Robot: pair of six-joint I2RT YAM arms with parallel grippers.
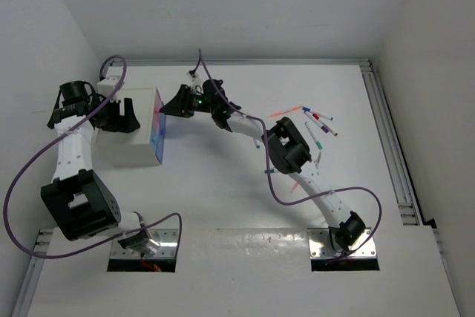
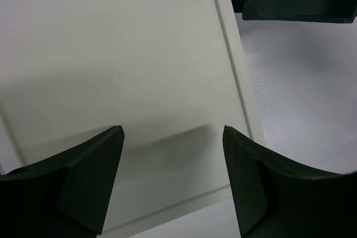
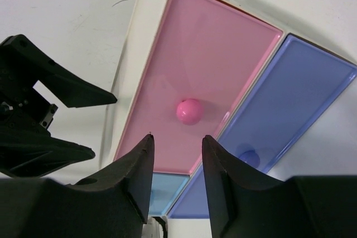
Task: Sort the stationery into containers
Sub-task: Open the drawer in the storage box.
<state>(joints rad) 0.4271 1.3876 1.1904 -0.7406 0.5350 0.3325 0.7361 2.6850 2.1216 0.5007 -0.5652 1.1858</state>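
Overhead, the white table [image 1: 223,206] sat boxed in by white walls [image 1: 223,5], with a metal rail [image 1: 390,146] along its right edge. My left gripper [image 2: 173,132] hung over the white cabinet [image 2: 111,54], jaws wide apart and empty. My right gripper [image 3: 178,137] faced the pink drawer-box [image 3: 212,54], jaws narrowly parted and holding nothing. Its round knob [image 3: 189,111] showed beyond my fingertips, with the blue drawer-box [image 3: 301,93] alongside. The pens [image 1: 315,120] lay scattered well apart from both grippers, by my right elbow.

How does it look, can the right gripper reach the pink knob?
Probably yes: the open right gripper points straight at the pink knob, with nothing between them.
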